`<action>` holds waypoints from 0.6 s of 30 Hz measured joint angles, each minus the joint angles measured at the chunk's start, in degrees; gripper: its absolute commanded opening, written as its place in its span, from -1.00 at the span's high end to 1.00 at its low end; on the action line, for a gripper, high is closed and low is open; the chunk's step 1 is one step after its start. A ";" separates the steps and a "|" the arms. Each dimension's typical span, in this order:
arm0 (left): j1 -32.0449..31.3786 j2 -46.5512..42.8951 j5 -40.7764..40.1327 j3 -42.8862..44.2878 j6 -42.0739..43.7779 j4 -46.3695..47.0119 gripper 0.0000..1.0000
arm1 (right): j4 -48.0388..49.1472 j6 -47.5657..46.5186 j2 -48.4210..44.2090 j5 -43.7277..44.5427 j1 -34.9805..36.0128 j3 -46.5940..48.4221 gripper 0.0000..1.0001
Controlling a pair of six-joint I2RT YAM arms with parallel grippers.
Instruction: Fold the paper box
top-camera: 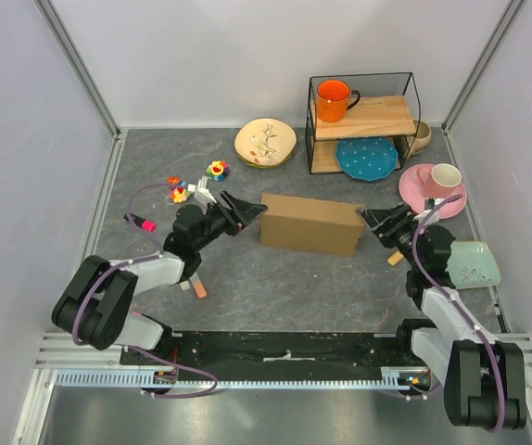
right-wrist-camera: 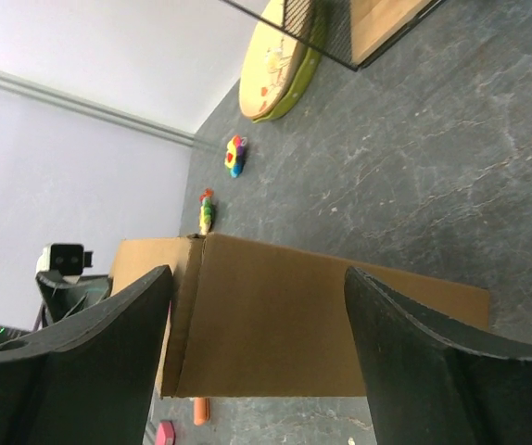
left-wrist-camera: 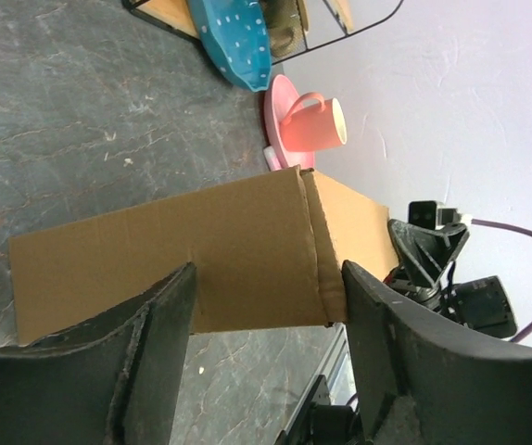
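The plain brown cardboard paper box (top-camera: 310,223) sits in the middle of the grey tabletop (top-camera: 247,297) and looks closed into a block, with one arm at each end. The left jaws are spread wide at its left end and the right jaws wide at its right end. Neither holds anything, and I cannot tell whether any tip touches the cardboard. The step looks like squaring the ends. Press inward from both sides together, evenly and low on the walls, so the light box neither slides, twists nor buckles.
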 measured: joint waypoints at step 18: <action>1.03 -7.43 -0.35 2.47 4.46 -14.29 0.03 | -23.85 -10.14 1.29 6.10 6.27 14.99 -0.08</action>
